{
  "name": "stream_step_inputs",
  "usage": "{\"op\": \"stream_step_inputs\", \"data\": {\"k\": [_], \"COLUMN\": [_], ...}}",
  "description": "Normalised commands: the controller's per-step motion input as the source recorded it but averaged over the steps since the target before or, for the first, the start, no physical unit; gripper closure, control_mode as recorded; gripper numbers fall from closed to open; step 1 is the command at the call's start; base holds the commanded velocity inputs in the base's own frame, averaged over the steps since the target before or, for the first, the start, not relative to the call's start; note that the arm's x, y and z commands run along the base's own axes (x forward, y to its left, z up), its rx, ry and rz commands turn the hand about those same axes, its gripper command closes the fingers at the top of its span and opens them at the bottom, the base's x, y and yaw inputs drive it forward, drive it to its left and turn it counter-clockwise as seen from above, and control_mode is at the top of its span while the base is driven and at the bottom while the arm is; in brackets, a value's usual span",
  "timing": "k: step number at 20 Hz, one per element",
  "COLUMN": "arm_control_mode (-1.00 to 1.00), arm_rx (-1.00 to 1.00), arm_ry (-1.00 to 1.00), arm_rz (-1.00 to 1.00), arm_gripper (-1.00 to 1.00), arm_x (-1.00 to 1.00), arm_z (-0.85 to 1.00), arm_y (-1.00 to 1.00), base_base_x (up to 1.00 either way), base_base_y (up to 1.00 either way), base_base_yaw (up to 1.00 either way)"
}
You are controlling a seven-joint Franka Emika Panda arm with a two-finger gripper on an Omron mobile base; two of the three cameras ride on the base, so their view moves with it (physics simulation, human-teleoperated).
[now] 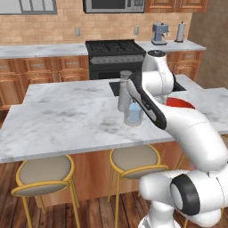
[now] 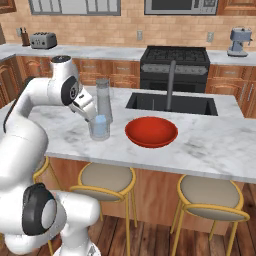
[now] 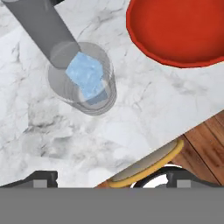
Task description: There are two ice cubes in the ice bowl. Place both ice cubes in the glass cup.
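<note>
Item: glass cup [image 2: 99,129]. Short clear tumbler, upright on the white marble surface [image 2: 210,145], toward the left part of the island in the right base view. In the hand view the cup [image 3: 83,78] is seen from above.

Item: ice cubes [image 3: 86,75]. Pale blue, lying inside the cup; they read as one blue mass, so I cannot tell one cube from the other. Blue also shows through the cup wall in the left base view [image 1: 134,110].

Item: ice bowl [image 2: 151,132]. Round, shallow, bright red, on the same surface just right of the cup, apart from it, with bare marble between. Its inside shows plain red. In the left base view its rim [image 1: 181,103] shows past the arm.

Item: grey capped cylinder [image 2: 103,98]. Taller than the cup, upright just behind it on the far side.

Item: gripper [image 2: 89,114]. At the end of the white arm, just above the left edge of the cup; in the hand view the two dark fingertips [image 3: 41,178] stand at opposite lower corners, fingers spread wide, nothing between them.

Item: sink [image 2: 172,104]. Dark basin set in the surface beyond the bowl, with an upright dark tap.

Item: stools [image 2: 106,180]. Round padded seats on yellow frames, along the near edge of the island.
</note>
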Motion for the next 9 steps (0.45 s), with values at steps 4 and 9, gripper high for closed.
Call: {"op": "stream_step_inputs", "data": {"k": [4, 9], "arm_control_mode": [-1.00, -1.00], "arm_rx": [-0.01, -0.20], "arm_ry": [-0.17, -0.84], "arm_rz": [0.04, 0.08], "arm_gripper": [-1.00, -1.00], "arm_x": [-1.00, -0.96], "arm_z": [-0.11, 0.11], "arm_y": [-0.09, -0.03], "base_base_x": [0.00, 0.00], "base_base_y": [0.00, 0.00], "base_base_yaw": [0.00, 0.00]}}
